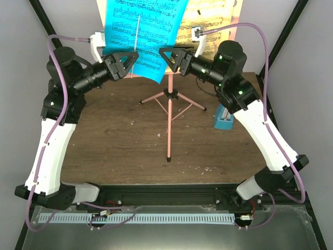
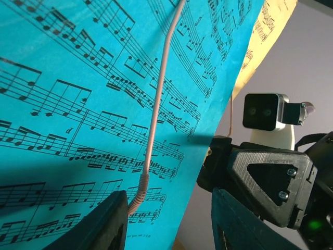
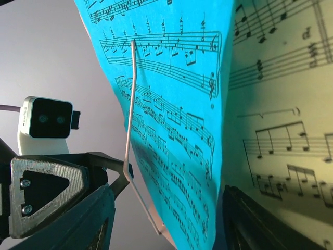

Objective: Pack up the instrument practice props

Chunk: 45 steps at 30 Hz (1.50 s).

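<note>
The salmon-pink tripod music stand [image 1: 169,125] stands mid-table. It holds a blue music sheet [image 1: 145,31] and a yellow music sheet [image 1: 208,23] behind it on the right. A thin pink retainer wire [image 2: 158,104] lies across the blue sheet. My left gripper [image 1: 130,61] is open at the blue sheet's lower left edge, and the sheet's lower part [image 2: 78,130] shows between its jaws. My right gripper [image 1: 169,57] is open at the sheet's lower right corner [image 3: 177,156], with the yellow sheet [image 3: 281,104] beside it. The blue metronome [image 1: 225,119] stands by the right arm.
The stand's three legs [image 1: 156,98] spread over the brown table [image 1: 104,146]. Both grippers face each other closely in front of the stand's desk. The right gripper's body [image 2: 270,182] shows in the left wrist view. Black frame posts stand at the back corners.
</note>
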### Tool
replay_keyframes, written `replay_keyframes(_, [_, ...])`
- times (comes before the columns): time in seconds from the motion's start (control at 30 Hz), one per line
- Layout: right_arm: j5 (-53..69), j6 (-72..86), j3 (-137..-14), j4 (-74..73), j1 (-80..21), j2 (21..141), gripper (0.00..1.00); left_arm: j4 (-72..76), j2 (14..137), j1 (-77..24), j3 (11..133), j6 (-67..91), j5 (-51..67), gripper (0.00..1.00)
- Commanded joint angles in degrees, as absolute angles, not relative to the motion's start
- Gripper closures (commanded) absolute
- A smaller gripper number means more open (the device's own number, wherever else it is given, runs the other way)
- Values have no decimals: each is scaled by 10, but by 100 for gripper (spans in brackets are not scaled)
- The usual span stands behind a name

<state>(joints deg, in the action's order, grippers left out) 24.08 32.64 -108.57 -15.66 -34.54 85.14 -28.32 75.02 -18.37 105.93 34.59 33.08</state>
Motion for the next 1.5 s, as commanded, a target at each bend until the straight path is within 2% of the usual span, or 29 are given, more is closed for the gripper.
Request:
replay_keyframes(0.0, [256,328,-1135,-138,-340,874,43,-250,763,-181,1080,366,359,56])
replay_keyframes(0.27, [260,328,-1169,-125,-338,899,51,-233,795,-181,1109,376,379,63])
replay_keyframes(0.53, [258,326,-1172,-114,-336,908,67,-204,806,-181,1120,381,390,63])
replay_keyframes(0.83, [248,323,-1173,-111,-332,911,75,-201,823,-181,1135,385,393,67])
replay_keyframes(1.0, [247,320,-1173,-110,-332,913,83,-199,827,-181,1138,382,393,77])
replay_keyframes(1.23, [245,316,-1172,-110,-331,913,94,-204,826,-181,1134,369,388,100])
replay_keyframes(1.33, [244,315,-1173,-111,-331,913,99,-201,824,-181,1129,357,390,100])
replay_keyframes(1.47, [244,313,-1173,-111,-331,912,99,-183,814,-181,1111,329,401,100])
